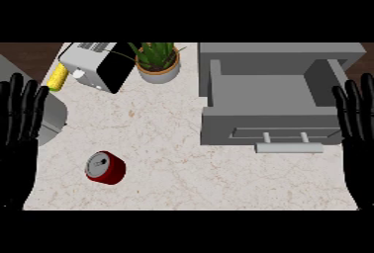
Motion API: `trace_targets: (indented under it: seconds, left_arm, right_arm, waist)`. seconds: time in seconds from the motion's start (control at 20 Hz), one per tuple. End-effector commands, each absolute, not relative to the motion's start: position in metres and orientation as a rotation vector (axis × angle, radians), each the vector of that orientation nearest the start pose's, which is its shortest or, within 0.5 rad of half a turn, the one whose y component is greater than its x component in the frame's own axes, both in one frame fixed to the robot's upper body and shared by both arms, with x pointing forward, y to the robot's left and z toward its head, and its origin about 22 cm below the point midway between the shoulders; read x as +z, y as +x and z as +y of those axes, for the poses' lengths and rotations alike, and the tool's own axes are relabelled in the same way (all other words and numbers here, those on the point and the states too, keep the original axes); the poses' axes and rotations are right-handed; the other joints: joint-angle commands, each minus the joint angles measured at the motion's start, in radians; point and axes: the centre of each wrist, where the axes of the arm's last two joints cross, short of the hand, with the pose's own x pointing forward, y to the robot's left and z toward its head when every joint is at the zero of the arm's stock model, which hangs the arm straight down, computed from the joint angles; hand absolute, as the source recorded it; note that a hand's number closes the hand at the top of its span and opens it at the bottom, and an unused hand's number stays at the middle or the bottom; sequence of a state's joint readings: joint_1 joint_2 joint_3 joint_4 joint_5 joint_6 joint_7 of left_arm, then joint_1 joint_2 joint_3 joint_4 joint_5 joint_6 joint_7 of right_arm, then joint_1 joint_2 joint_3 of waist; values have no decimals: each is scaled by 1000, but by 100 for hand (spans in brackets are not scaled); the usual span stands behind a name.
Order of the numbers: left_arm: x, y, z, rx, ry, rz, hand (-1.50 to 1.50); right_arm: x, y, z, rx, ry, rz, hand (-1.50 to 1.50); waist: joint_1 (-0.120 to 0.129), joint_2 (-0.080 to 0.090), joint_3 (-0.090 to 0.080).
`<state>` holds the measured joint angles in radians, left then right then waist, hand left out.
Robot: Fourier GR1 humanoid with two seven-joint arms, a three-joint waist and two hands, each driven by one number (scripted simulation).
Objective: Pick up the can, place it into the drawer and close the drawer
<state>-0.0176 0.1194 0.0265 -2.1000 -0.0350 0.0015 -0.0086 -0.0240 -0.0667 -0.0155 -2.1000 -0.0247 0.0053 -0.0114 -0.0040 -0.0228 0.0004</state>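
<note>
A red can (pixel 106 168) with a silver top stands on the marble counter at the lower left. The grey drawer (pixel 269 106) is pulled open at the upper right, its inside bare and its bar handle (pixel 289 147) facing me. My left hand (pixel 18 133) rests open at the left edge, fingers up, well to the left of the can. At the right edge my right hand (pixel 358 133) rests open beside the drawer's front. Neither hand touches anything.
A toaster (pixel 99 64) sits at the back left with a yellow corn cob (pixel 57 77) beside it. A potted plant (pixel 158 62) stands just left of the drawer cabinet. A grey object (pixel 53 116) lies partly behind my left hand.
</note>
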Motion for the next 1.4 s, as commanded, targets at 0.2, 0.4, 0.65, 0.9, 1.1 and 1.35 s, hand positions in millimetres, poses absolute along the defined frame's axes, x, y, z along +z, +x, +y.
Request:
trace_targets:
  seconds: [0.2, 0.4, 0.65, 0.9, 1.1, 1.35]
  left_arm:
    - [131, 180, 231, -292, -313, -2132, -150]
    - [109, 165, 248, -319, -144, -1733, -150]
    - [124, 149, 265, -332, -135, -1728, -150]
    - [134, 147, 251, -310, -126, -1711, -150]
    - [127, 129, 258, -254, -147, -1684, -150]
    - [120, 162, 266, -221, -98, -1682, -150]
  right_arm:
    - [134, 206, -238, 88, -87, -2141, -150]
    - [103, 197, -258, -3, -156, -1795, -150]
    - [103, 195, -243, 20, -182, -1787, -150]
    - [91, 187, -269, 10, -166, -1770, -150]
    - [110, 177, -268, 9, -141, -1774, -150]
    - [91, 172, -274, -4, -141, -1778, -150]
  waist:
    - [11, 19, -1]
    - [14, 19, 1]
    - [9, 21, -1]
    - [5, 22, 0]
    - [8, 21, -1]
    - [3, 22, 0]
